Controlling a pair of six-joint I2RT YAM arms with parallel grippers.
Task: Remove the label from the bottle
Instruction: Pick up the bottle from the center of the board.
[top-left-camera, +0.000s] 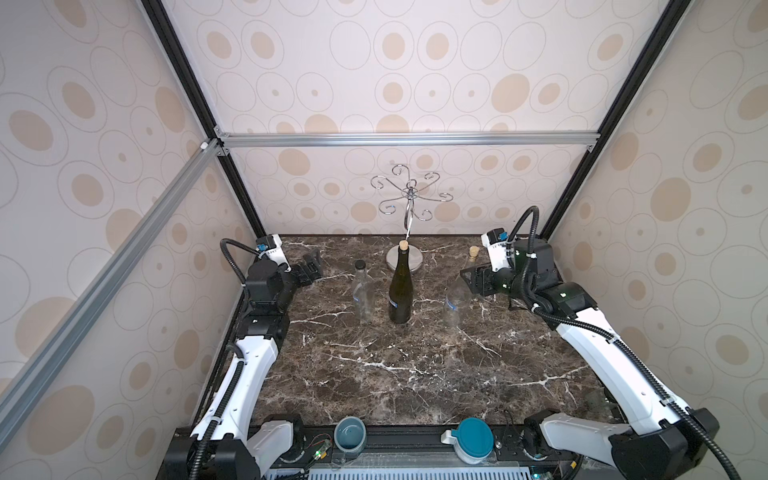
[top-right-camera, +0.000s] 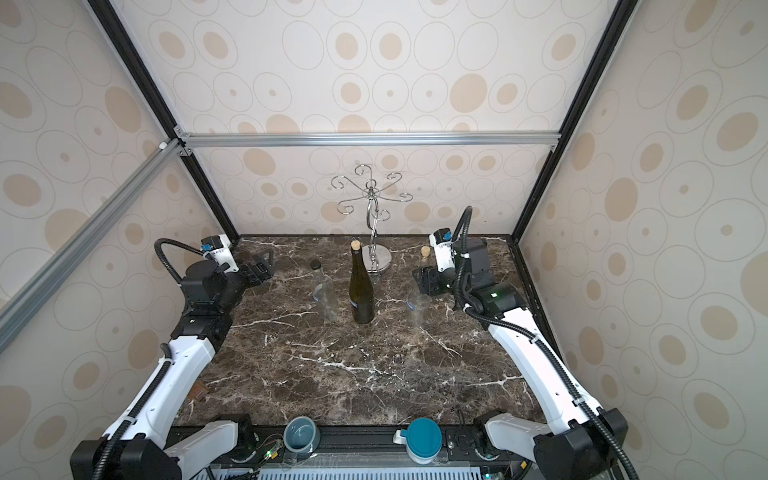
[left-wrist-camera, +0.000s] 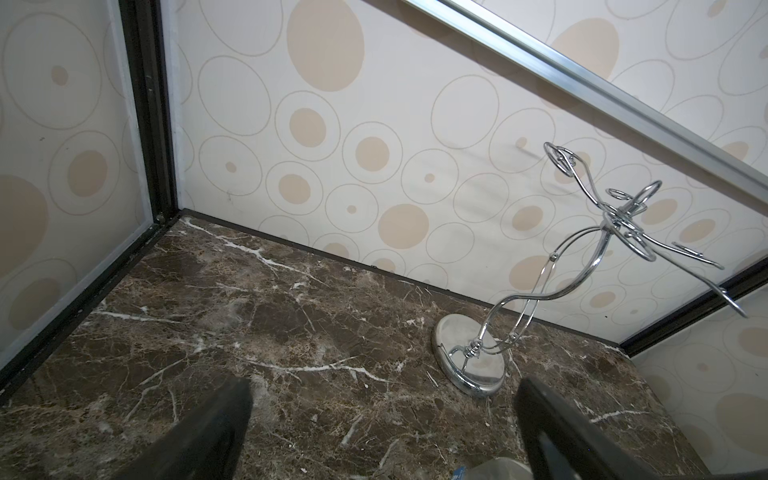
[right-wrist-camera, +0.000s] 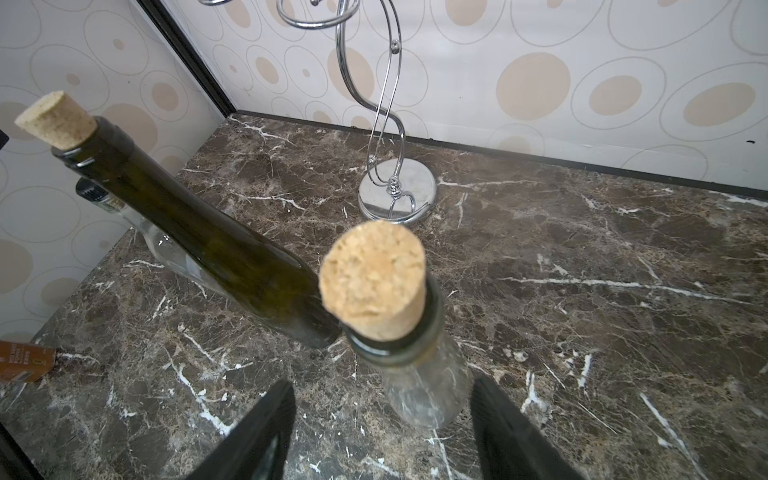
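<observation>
Right arm stretched forward, wrist turned inward, right gripper (right-wrist-camera: 382, 386) partly open just beside the neck of the upright corked clear bottle (right-wrist-camera: 419, 399) on the marble table (top-left-camera: 374, 374); left gripper (left-wrist-camera: 384, 384) wide open, empty, far left.

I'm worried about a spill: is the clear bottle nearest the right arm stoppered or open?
Stoppered: a cork plugs the neck of the clear bottle, plain in the right wrist view.
</observation>
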